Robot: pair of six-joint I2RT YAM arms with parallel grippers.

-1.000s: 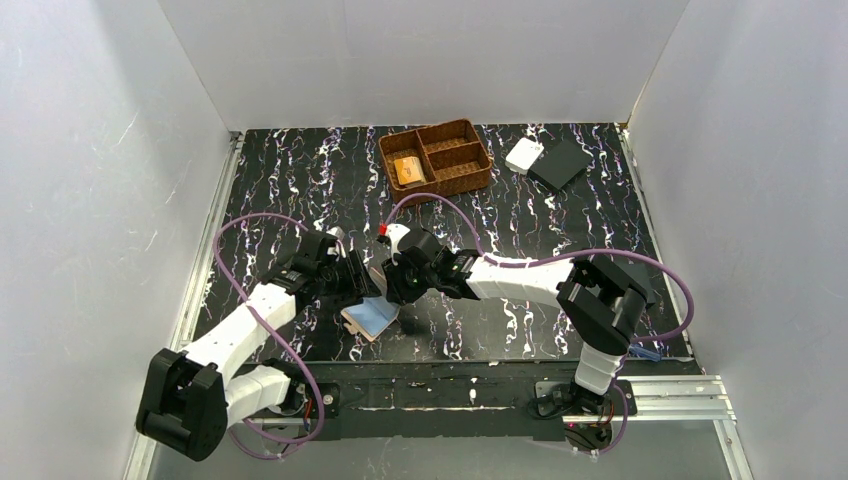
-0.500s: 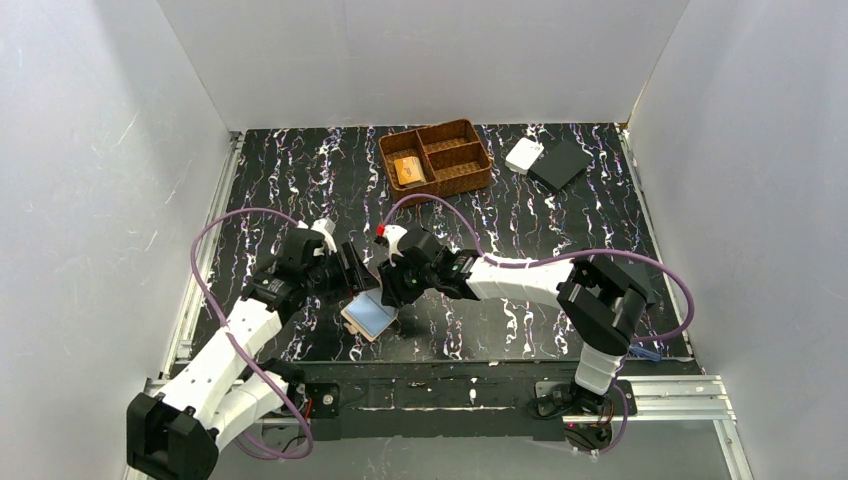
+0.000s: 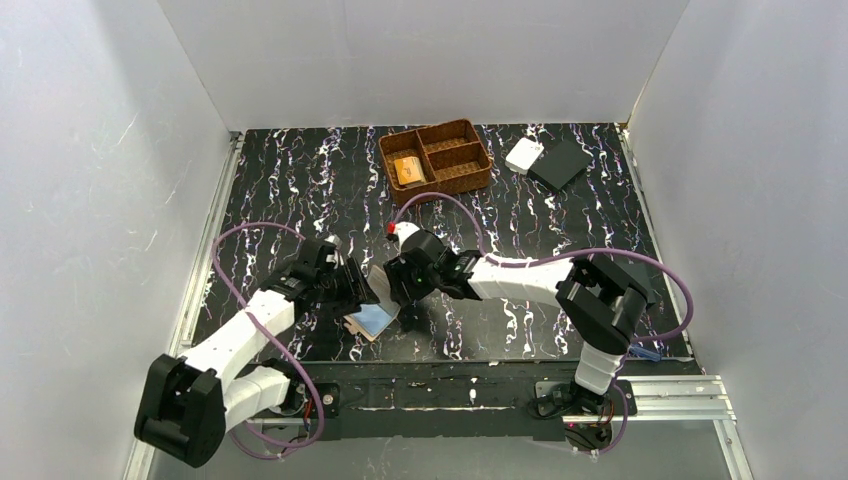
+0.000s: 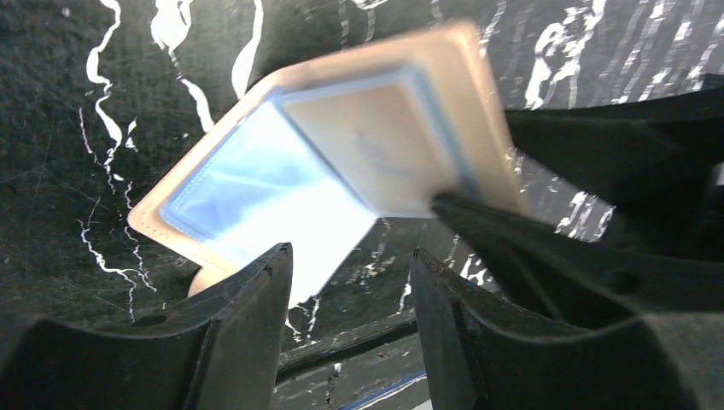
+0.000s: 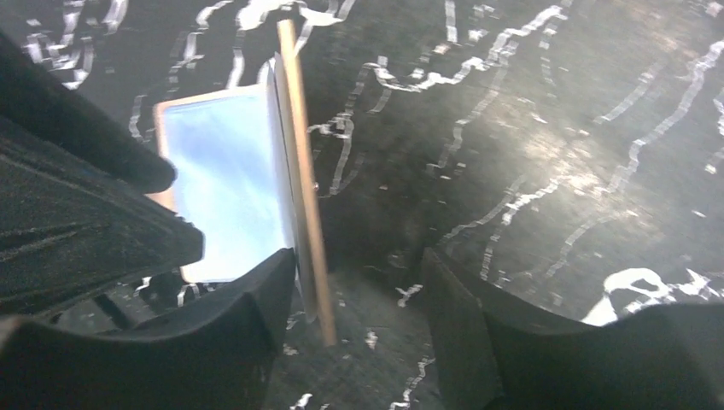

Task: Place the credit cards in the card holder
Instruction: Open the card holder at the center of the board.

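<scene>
Finding: the card holder (image 3: 367, 321) lies on the surface (image 3: 290, 180) near the front edge, between the two arms and partly open. One leaf lies flat with its blue inner face up. The other leaf stands raised, and the right wrist view shows it almost edge-on. The left tool (image 4: 348, 256) is released, its fingers spread just short of the flat blue leaf with nothing between them. The right tool (image 5: 357, 254) is also released. The raised leaf stands inside its gap, close beside one finger and well clear of the other, so nothing is clamped. From the left wrist view a dark fingertip of the right tool appears to touch the raised leaf's edge. The credit cards (image 3: 407, 169) are not at the work. An orange stack sits in the left compartment of the woven basket (image 3: 486, 152), well apart at the far side. Judgement: the step in hand is opening and steadying the holder so that its slots are exposed. It would be done best by pressing the flat leaf down with the left tool while the right folds the raised leaf fully back. The leaf would probably spring shut if let go early. Neither tool should shove the holder sideways. One arm should hold it open while the other fetches a card.
</scene>
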